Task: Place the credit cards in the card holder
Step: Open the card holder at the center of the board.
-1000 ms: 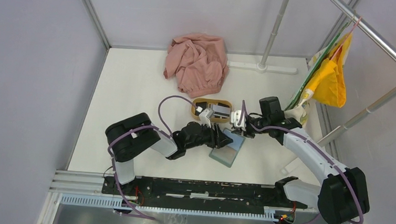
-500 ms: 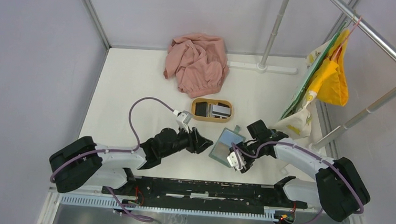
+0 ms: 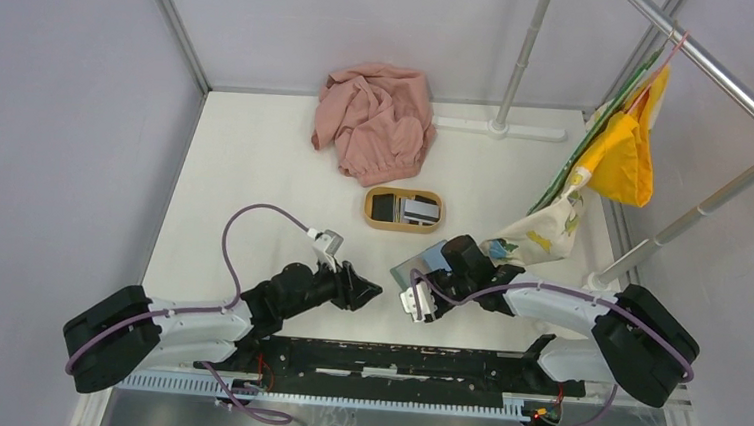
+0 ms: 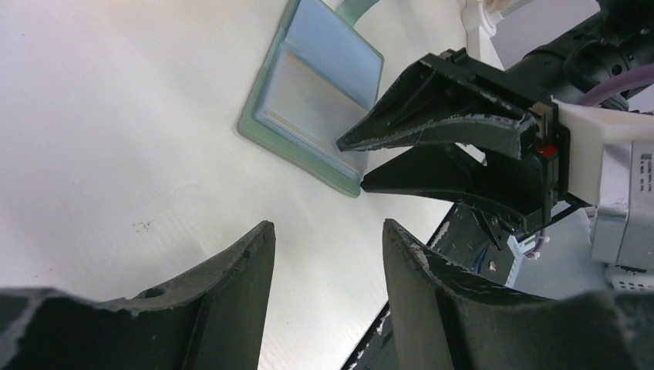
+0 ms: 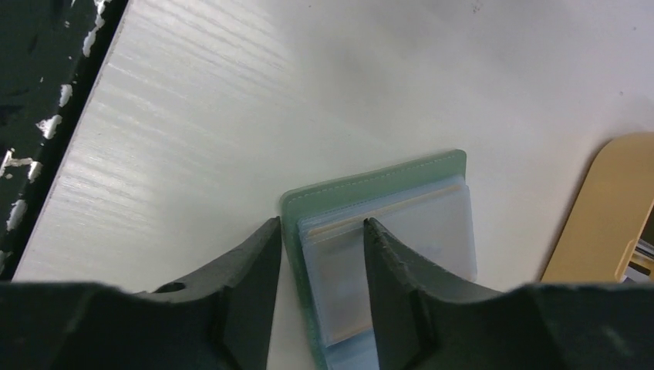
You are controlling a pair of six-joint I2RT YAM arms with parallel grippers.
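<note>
The card holder (image 3: 411,266) lies open on the white table, grey-green outside and blue-grey inside; a tan tint shows through its clear pocket (image 5: 401,231). The credit cards, several of them, among them black (image 3: 383,206) ones and a grey one with a dark stripe (image 3: 420,210), lie in the oval wooden tray (image 3: 404,193). My right gripper (image 3: 427,279) is open, its fingers either side of the holder's near edge (image 5: 321,222). My left gripper (image 3: 373,291) is open and empty, left of the holder (image 4: 325,225). The left wrist view shows the holder (image 4: 316,100) and the right gripper (image 4: 351,163) at its corner.
A pink cloth (image 3: 374,121) lies at the back. A patterned fabric bag (image 3: 542,235) and a yellow bag (image 3: 623,155) hang from the rack on the right. A pole base (image 3: 499,127) stands behind. The black rail (image 3: 393,359) runs along the near edge.
My right gripper has swung from beside the tray down to the holder's near edge. My left arm has drawn back left and toward the near edge, away from the holder.
</note>
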